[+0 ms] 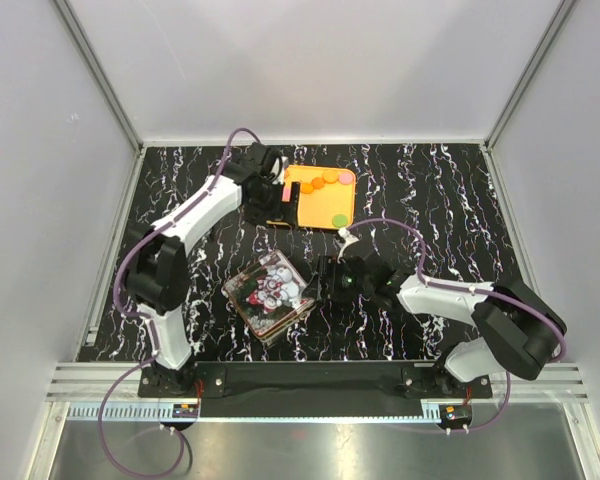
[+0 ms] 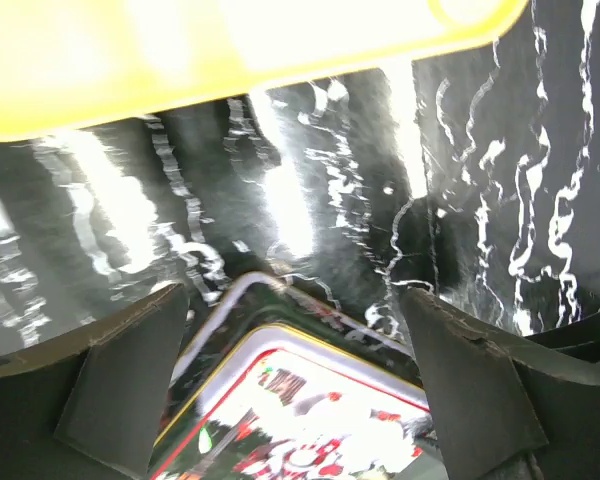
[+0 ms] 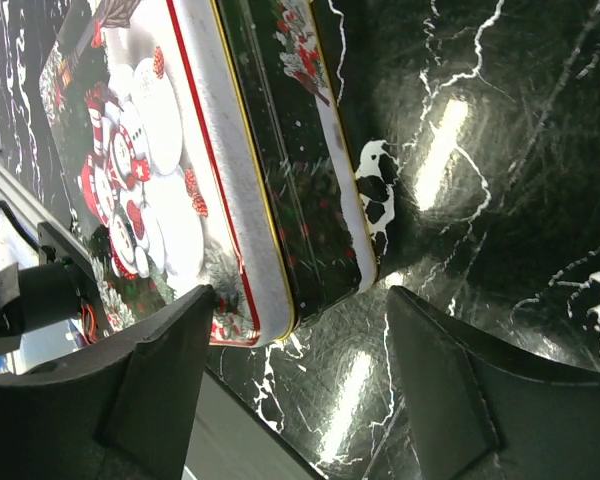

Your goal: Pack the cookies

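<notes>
Cookies (image 1: 325, 180) sat on orange tray (image 1: 315, 215), top-center; tin (image 1: 270, 293) was lidded mid-frame on counter (image 1: 430, 190). Your right gripper (image 3: 295, 385) had jaws spread at tin's corner, prob. to grip lid; left gripper (image 2: 290, 375) jaws spread too.

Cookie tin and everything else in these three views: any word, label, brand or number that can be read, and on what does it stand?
None can be read.
Cookie tin: the lid shows snowmen in red and white in the right wrist view, a picture only, no legible lettering.
Left wrist view: the print on the tin lid is blurred; any text there cannot be told.
Orange tray: no markings visible.
</notes>
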